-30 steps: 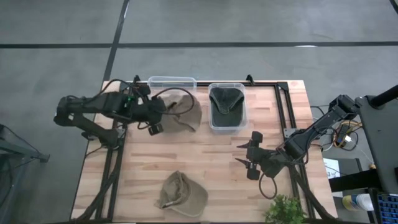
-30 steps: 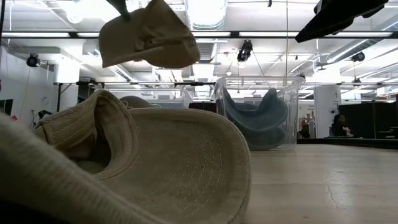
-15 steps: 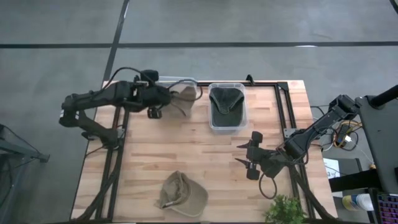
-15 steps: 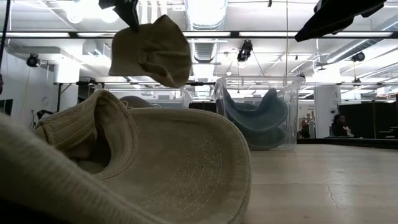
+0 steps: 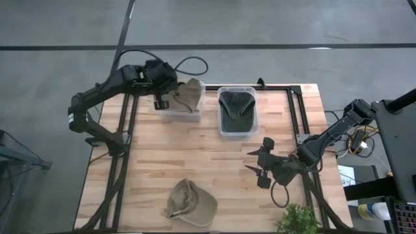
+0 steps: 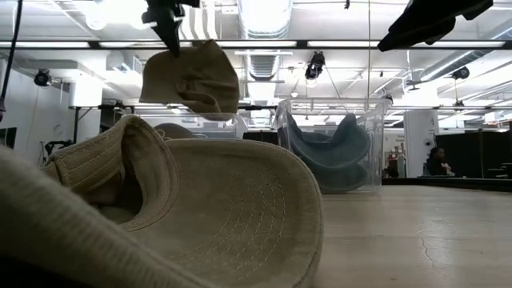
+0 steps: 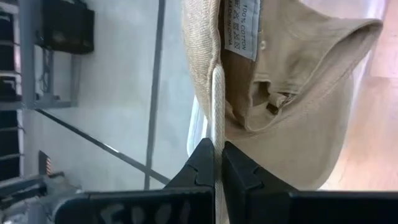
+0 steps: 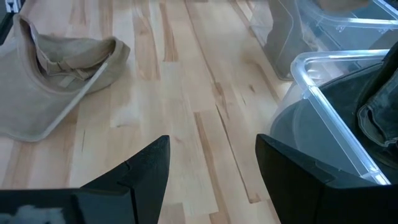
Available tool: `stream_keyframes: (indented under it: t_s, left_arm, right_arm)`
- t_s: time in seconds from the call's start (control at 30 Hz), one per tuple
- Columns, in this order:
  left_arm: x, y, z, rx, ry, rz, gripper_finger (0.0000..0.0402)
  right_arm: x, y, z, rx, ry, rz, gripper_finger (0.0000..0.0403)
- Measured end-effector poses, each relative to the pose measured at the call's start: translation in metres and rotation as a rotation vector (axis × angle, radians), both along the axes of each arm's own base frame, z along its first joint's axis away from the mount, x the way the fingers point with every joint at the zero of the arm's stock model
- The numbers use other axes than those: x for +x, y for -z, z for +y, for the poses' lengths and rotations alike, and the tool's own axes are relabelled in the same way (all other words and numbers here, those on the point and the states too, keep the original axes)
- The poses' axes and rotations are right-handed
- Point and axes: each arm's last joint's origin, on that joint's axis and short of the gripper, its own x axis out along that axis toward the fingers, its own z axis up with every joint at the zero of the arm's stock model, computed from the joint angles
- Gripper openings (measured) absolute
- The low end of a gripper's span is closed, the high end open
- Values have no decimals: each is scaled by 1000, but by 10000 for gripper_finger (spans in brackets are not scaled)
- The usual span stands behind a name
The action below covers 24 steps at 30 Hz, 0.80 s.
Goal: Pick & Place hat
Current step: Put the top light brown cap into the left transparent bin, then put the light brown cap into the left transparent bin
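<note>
Tan fabric is seen in the high view hanging above the clear bin [image 5: 180, 114], already holding a hat, at the far edge of the wooden table [image 5: 214, 162]: a tan hat [image 5: 187, 95] is held there by the left gripper [image 5: 170, 91], whose jaws are clamped on the hat's edge. Just beside that bin, on its right, a second clear bin [image 5: 236, 112] is seen with a dark hat [image 5: 235, 106] lying inside. Well apart from the first bin, near the table's front edge, a second tan hat [image 5: 190, 203] lies on the wood. The right gripper [image 5: 259, 165] is held well above the table in front of the second bin, its jaws spread apart and holding nothing. A small green plant [image 5: 298, 220] is seen at the table's front right corner.

In the low view, the held tan hat [image 6: 192, 78] is seen hanging in the air above the first bin [image 6: 210, 124], with the dark hat [image 6: 332, 156] visible through the second bin's wall. The second tan hat [image 6: 184, 208] fills the foreground.

In the left wrist view, the two dark fingers [image 7: 203, 167] are pressed together on the hat's pale seam, and a white label is seen inside the hat.

In the right wrist view, the fingers [image 8: 140, 168] stand wide apart over bare wood, with the second tan hat [image 8: 56, 74] beyond them and the second bin [image 8: 336, 118] to one side.
</note>
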Motion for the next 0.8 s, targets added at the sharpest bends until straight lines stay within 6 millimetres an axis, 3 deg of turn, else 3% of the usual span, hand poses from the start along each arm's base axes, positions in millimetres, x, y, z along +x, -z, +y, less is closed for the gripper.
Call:
stream_keyframes:
  t_s: [0.5, 0.8]
  left_arm:
    - [22, 25, 30, -34, -78, 91, 25]
    - [32, 31, 36, 34, -123, 107, 84]
  right_arm:
    - [0, 0, 0, 37, 25, -13, 233]
    - [-1, 2, 0, 62, 39, -9, 233]
